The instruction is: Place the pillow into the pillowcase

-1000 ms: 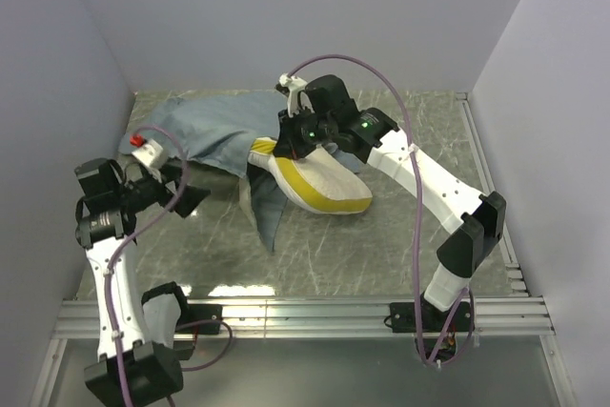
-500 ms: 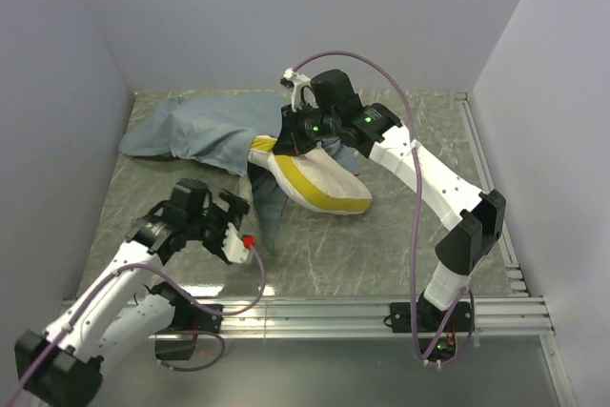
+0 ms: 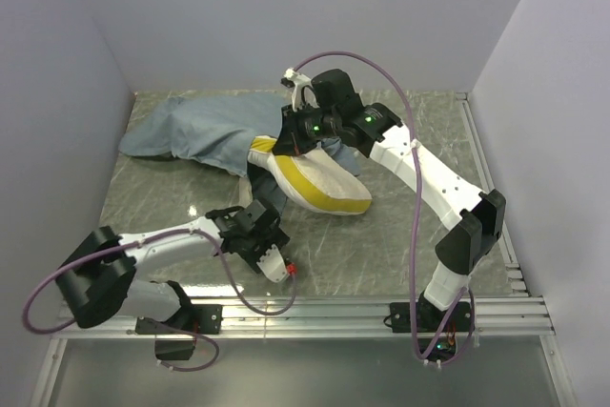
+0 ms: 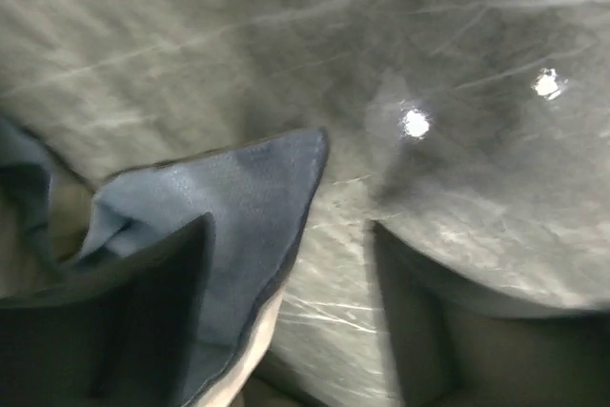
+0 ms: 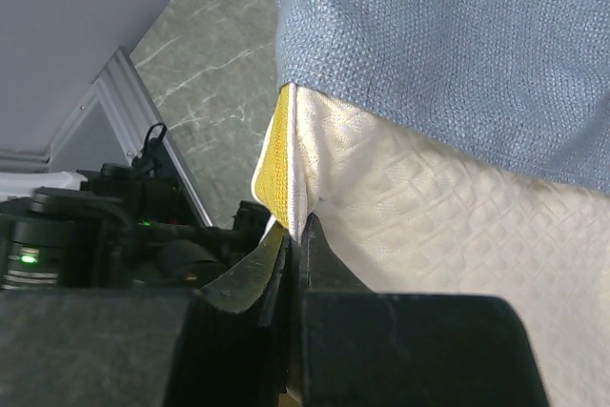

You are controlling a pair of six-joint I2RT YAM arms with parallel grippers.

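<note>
The pillow (image 3: 319,186) is a cream-white slab with a yellow side edge, lying mid-table with its far end under the pillowcase (image 3: 205,126), which is blue-grey and spread to the far left. My right gripper (image 3: 294,137) is shut on the pillow's edge seam (image 5: 295,221) just below the pillowcase's hem (image 5: 448,54). My left gripper (image 3: 250,222) is low over the pillowcase's hanging front flap. In the left wrist view its fingers (image 4: 133,331) stand wide apart, with the flap's blue corner (image 4: 243,207) lying by the left finger and not gripped.
The marbled grey table (image 3: 381,235) is walled at the left, back and right. A metal rail (image 3: 324,312) runs along the near edge. A purple cable (image 3: 400,111) loops above the right arm.
My left arm has swung from the far left wall down and to the right, and its gripper now sits at the pillowcase's front flap. The right gripper and pillow have barely moved.
</note>
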